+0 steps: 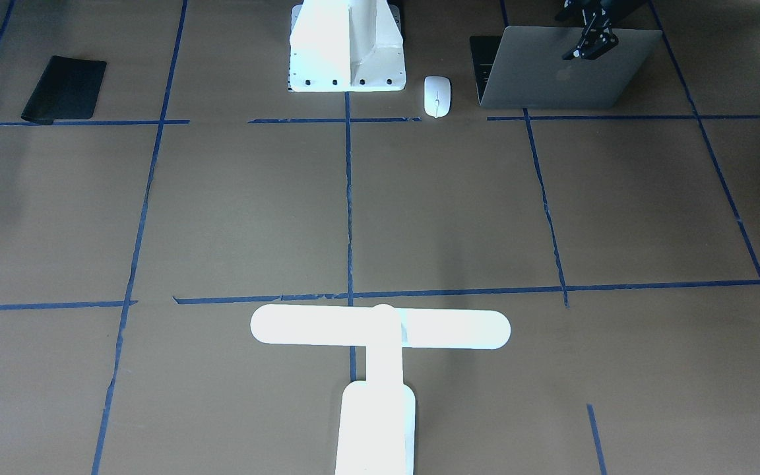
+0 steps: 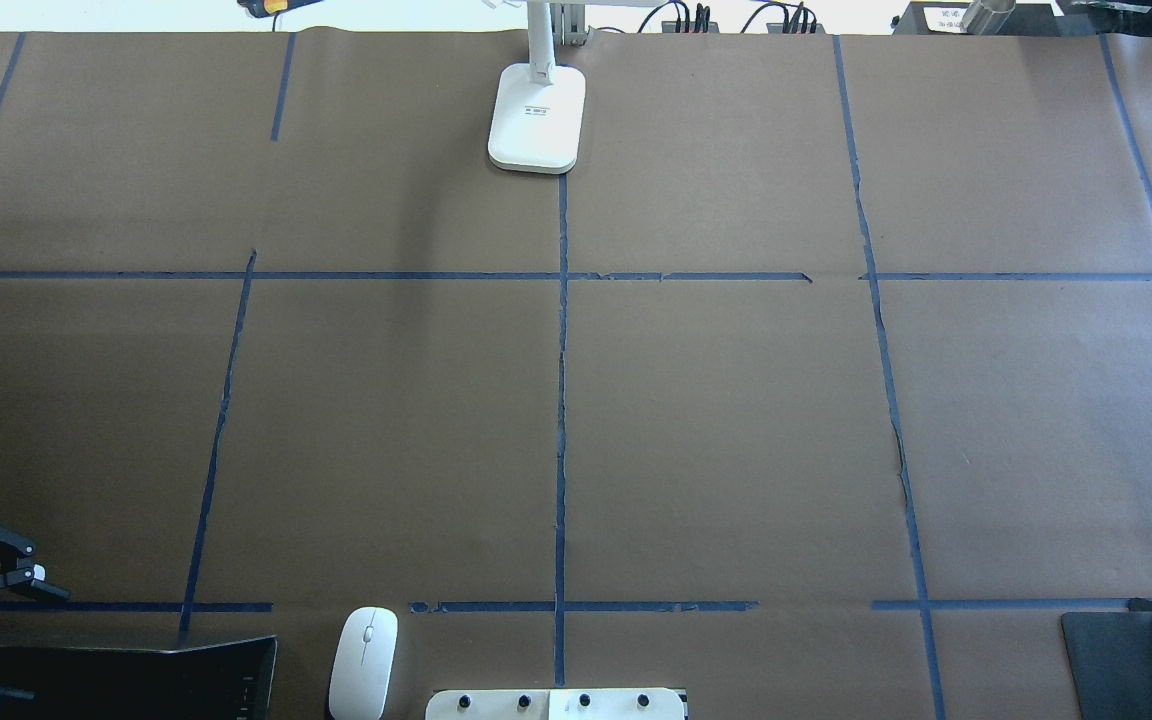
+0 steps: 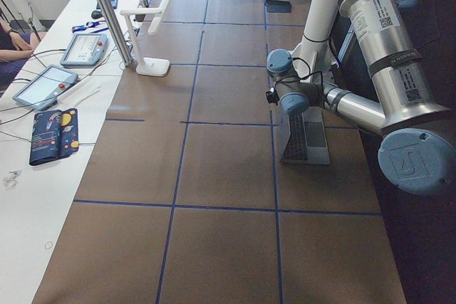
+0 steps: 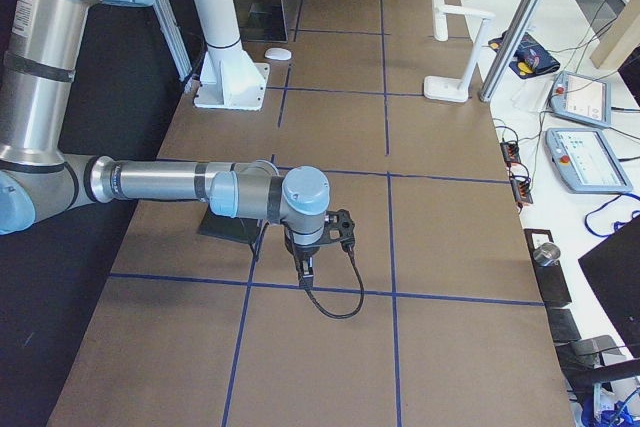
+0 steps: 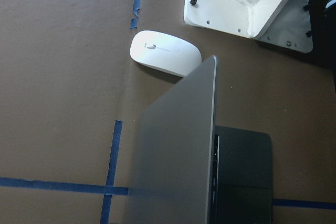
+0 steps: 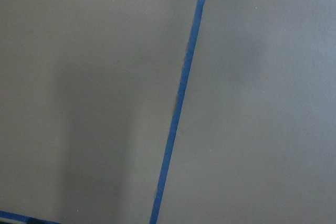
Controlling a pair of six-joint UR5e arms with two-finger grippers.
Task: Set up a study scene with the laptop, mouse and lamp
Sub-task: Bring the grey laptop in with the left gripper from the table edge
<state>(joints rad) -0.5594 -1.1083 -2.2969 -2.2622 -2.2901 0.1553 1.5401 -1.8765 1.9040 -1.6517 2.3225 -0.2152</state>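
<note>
Lamp (image 1: 380,328) fills the front view's foreground, upright at the table's far-centre edge. My left gripper (image 1: 594,46): fingers apart, holding nothing, hanging over the raised lid of the open laptop (image 1: 551,79); contact not resolvable. Mouse (image 1: 437,96) lies between laptop and white pedestal (image 1: 347,53). Left wrist view adds the lid edge-on, mouse just beside it. My right gripper (image 4: 305,269) shows only in a side view: it is wide open; its wrist camera sees only paper and blue tape (image 6: 178,103)
</note>
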